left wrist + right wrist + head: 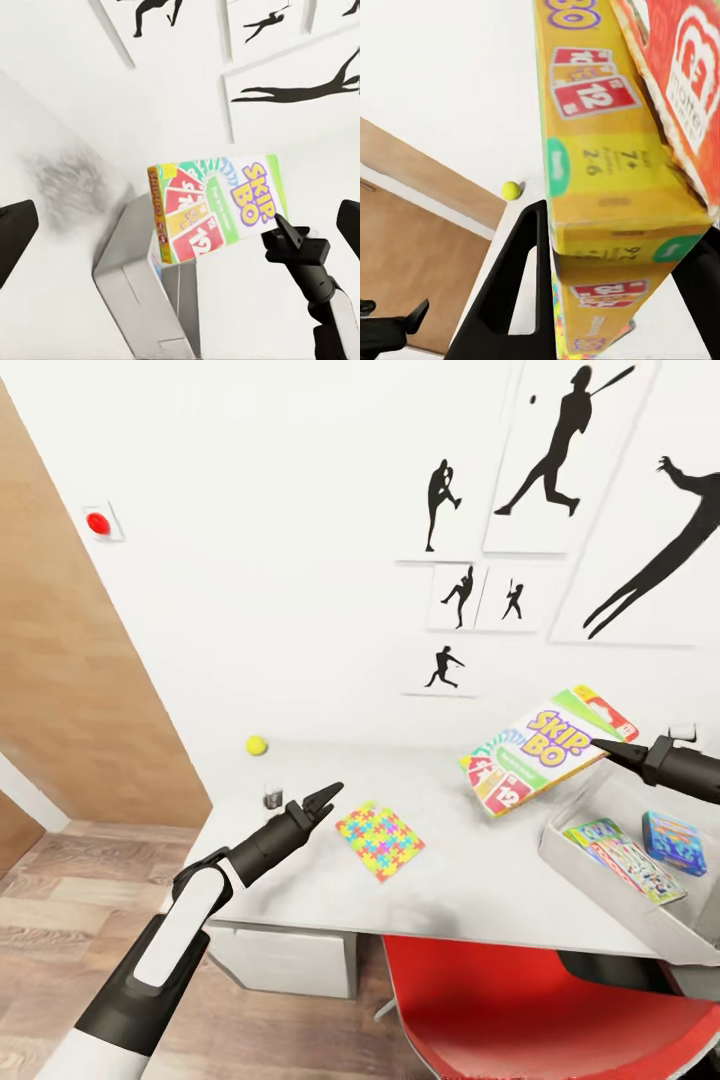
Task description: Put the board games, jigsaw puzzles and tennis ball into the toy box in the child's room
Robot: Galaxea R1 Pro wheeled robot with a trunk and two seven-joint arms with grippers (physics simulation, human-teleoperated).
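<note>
My right gripper (pixel 604 745) is shut on the edge of a yellow-green-red Skip-Bo board game (pixel 545 748), held tilted in the air at the far left end of the light grey toy box (pixel 600 885). In the right wrist view the fingers (pixel 521 277) straddle the box's edge (pixel 615 187). A small blue board game (pixel 672 842) and a flat multicoloured item (pixel 625 860) lie in the toy box. One jigsaw puzzle (pixel 380 841) lies on the table (pixel 450 905). The tennis ball (pixel 257 744) rests at the table's far left corner. My left gripper (pixel 328 798) hovers open just left of the puzzle.
A small clear glass (pixel 272 796) stands on the table near my left gripper. A red chair (pixel 540 1010) sits under the table's front edge. Wooden wardrobe doors (pixel 70 680) stand at left, with a red wall button (pixel 98 523) beside them. Silhouette pictures hang behind.
</note>
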